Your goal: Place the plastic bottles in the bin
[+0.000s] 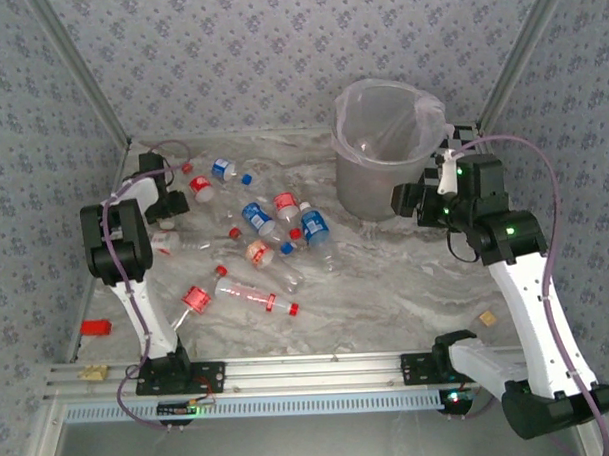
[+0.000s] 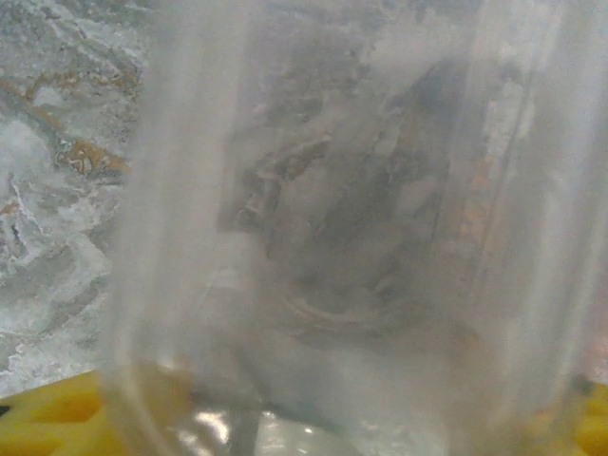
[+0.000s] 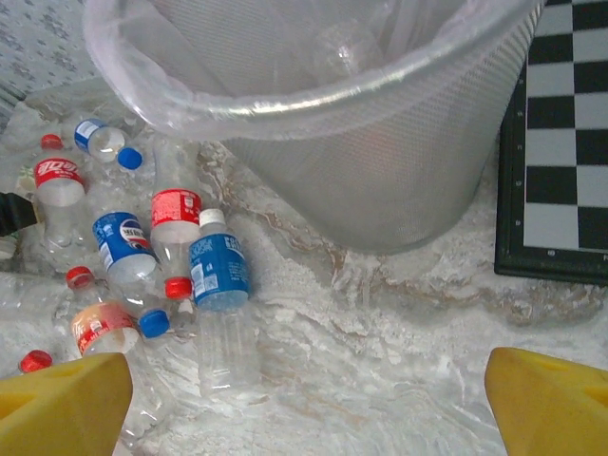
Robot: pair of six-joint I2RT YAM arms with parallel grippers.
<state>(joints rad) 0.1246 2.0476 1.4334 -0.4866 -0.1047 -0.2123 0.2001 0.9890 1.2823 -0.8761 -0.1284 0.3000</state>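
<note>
L claw (image 1: 167, 215) state unclear behind blurry close-up clear bottle (image 2: 332, 237), maybe in grasp; R claw (image 3: 304, 404) wide.

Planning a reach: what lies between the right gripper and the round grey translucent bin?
Bare marble tabletop from right gripper to bin, in right wrist view.

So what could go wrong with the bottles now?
The clear bottle inside the left hand looks smooth and round, so it might slip out. The other bottles lie crowded together; grabbing one could send neighbours rolling. The right hand is close to the bin and might bump it.
</note>
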